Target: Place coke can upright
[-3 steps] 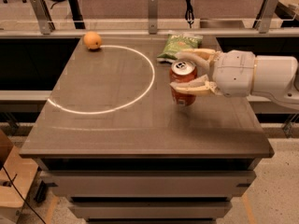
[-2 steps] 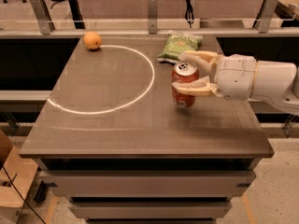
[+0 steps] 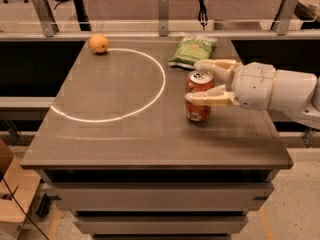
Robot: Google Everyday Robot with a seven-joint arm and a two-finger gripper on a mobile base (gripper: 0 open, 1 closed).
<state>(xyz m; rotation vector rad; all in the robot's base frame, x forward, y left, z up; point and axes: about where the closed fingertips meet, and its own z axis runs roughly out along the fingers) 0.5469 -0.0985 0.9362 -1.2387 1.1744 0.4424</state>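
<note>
At the near edge, a dark grey tabletop (image 3: 125,139) sits over a stack of drawers (image 3: 155,196). A thin white ring (image 3: 159,90) is marked across its left and middle surface. Right of that ring, the coke can (image 3: 199,109) stands upright on the tabletop, silver top and pull tab facing up. The end effector (image 3: 192,81) reaches in level from the right on a white arm (image 3: 280,89). It is open around the can, with one cream finger (image 3: 210,100) laid across the near side of the can's body and the other behind its top rim. Just beyond the can, toward the far edge, lies a green chip bag (image 3: 192,49). Well apart from it, at the far left corner, a round orange fruit (image 3: 98,43) rests just outside the ring. A metal rail (image 3: 162,24) runs behind the table.
</note>
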